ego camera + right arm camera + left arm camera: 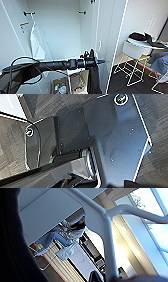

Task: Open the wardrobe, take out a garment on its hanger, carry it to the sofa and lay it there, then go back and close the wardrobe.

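Counts, head view: 1 wardrobe (pixel 62 30), doors open. 1 white top (pixel 37 43) hanging inside. 1 black garment (pixel 93 80) hanging below 1 robot arm (pixel 57 65). 2 rail brackets (pixel 82 12). 1 white wire-legged chair (pixel 133 53) carrying dark clothes.

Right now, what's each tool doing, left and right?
Left tool: out in front of the open wardrobe, the black garment hanging below it; looks shut on the hanger.
Right tool: cannot be told.

Open wardrobe (pixel 62 30), white top (pixel 37 42) on its rail, clutter (pixel 61 88) on floor
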